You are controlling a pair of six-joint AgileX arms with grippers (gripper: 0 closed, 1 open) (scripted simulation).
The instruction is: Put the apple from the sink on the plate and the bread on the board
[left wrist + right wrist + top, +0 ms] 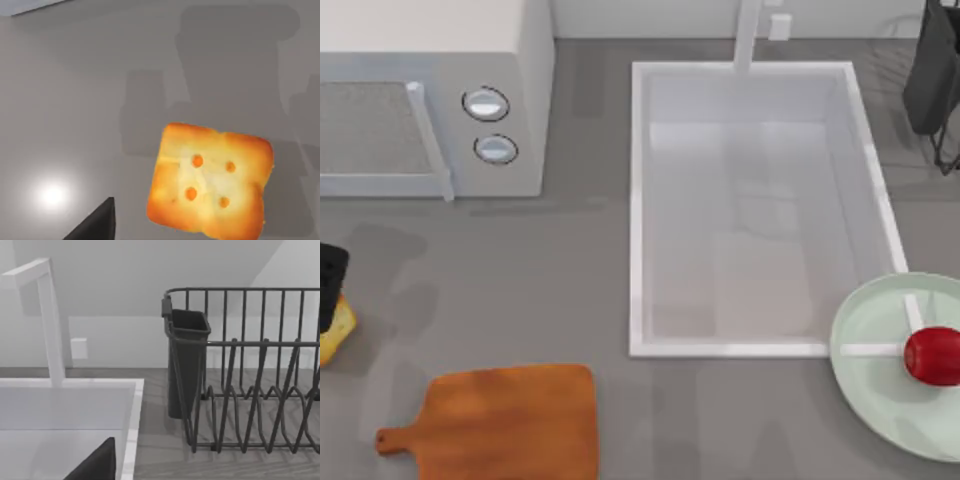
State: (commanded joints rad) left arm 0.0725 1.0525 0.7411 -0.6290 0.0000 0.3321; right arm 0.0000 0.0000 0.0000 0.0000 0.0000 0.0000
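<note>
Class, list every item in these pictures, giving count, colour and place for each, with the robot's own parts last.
sink: one, white, centre, with a white tap
plate: one, pale green, bottom right
apple: one, red, on the plate
bread: one, golden-yellow, left edge of the table
board: one, orange-brown, bottom left
microwave: one, white, top left
dish rack: one, dark, right of the sink
left gripper: one, black, over the bread
right gripper: one, black, bottom left of the right wrist view

Microwave (430,100): white, at the bench's (520,290) far left corner, two round knobs (486,104) stacked on its right panel, door handle (430,140) at front. Dish rack (250,390): dark wire, far right on the grey bench, with a dark cutlery cup (186,360) clipped at its end.
</note>
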